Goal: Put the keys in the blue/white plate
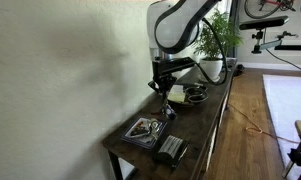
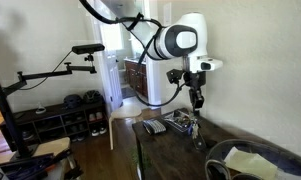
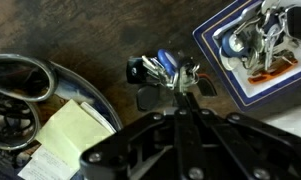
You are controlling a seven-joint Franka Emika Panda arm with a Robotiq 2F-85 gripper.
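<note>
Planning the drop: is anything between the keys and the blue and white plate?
Nothing visible; only bare table separates the keys, gripped by the shut tool, from the plate. Silvery clutter already lies in it.

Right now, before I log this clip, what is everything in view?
keys: one bunch, silvery with blue and black heads, hanging at the fingertips between plate and dish
blue/white plate: one, dark blue rim, white centre, on the table
metal clutter: unidentified, silvery, in the plate
round dish: one, dark blue-grey, on the table
paper: one, pale yellow, in the dish
dark-rimmed loops: one pair, like glasses, in the dish
black object: one, unidentified, table's near end
table: one, dark brown, along the wall
plant: one, green, far end
arm: one, white
gripper: one, black, shut on the keys
</note>
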